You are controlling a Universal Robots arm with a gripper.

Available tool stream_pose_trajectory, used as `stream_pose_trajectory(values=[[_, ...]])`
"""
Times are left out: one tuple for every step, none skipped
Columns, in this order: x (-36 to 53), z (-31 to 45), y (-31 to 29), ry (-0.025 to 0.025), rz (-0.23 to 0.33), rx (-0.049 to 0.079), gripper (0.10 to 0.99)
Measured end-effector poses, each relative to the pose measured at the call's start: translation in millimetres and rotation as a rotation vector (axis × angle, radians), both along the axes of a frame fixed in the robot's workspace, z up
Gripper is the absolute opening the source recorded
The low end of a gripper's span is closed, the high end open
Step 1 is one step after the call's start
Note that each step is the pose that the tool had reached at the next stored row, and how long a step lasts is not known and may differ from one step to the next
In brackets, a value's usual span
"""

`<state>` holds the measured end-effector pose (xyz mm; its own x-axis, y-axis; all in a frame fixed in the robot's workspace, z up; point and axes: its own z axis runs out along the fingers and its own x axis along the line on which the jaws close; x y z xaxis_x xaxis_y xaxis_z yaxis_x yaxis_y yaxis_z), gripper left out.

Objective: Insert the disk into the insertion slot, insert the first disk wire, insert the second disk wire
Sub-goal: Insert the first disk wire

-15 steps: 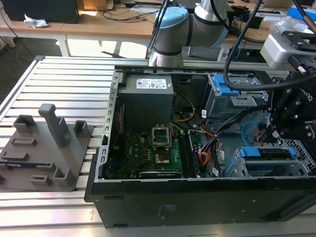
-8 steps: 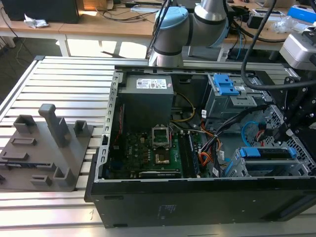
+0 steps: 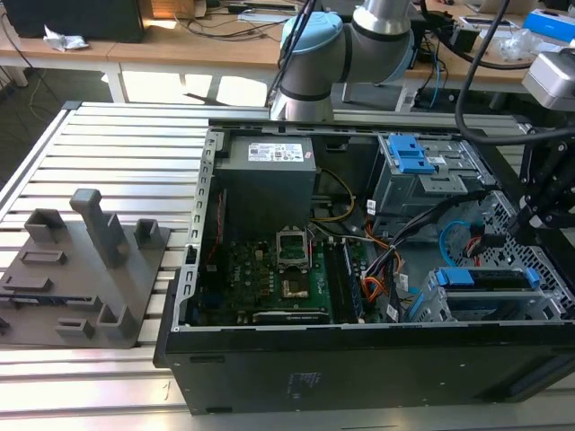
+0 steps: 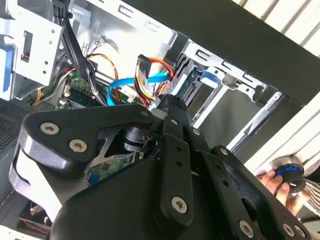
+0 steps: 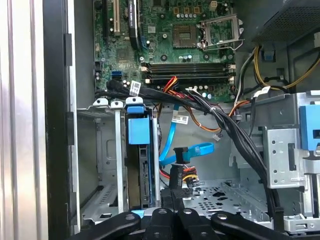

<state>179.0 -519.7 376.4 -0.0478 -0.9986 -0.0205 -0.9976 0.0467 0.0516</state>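
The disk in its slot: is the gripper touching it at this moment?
Apart. In the exterior view the gripper hangs above the disk, with perforated metal visible between them.

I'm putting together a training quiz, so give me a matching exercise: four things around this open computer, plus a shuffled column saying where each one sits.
Things:
1. disk
2. blue cable
3. grey fixture
4. power supply

Places:
A. on the slatted table, outside the case
B. at the case's far wall in the exterior view
C. sitting in the insertion slot
D. curving loose inside the case beside the slot

Pairs: 1-C, 2-D, 3-A, 4-B
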Motion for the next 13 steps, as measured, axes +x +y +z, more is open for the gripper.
stream_pose_trajectory(values=[[-2.3, -0.4, 0.5, -0.0002, 0.000, 0.000, 0.106], [-5.7, -0.8, 1.1, -0.0004, 0.000, -0.001, 0.106], [-8.3, -1.2, 1.6, -0.0006, 0.000, -0.001, 0.106], [-9.9, -1.3, 2.0, -0.0008, 0.000, -0.001, 0.106], [-9.9, -1.3, 2.0, -0.0009, 0.000, -0.002, 0.106], [-9.9, -1.3, 2.0, -0.0009, 0.000, -0.002, 0.106], [-9.9, -1.3, 2.0, -0.0009, 0.000, -0.002, 0.106], [-9.9, -1.3, 2.0, -0.0009, 0.000, -0.002, 0.106], [-9.9, -1.3, 2.0, -0.0009, 0.000, -0.002, 0.169], [-9.9, -1.3, 2.0, -0.0009, 0.000, -0.002, 0.235], [-9.9, -1.3, 2.1, -0.0008, 0.000, -0.003, 0.235], [-9.9, -1.6, 2.2, -0.0009, -0.002, -0.011, 0.302], [-10.0, -1.8, 2.1, -0.0012, -0.007, -0.020, 0.302]])
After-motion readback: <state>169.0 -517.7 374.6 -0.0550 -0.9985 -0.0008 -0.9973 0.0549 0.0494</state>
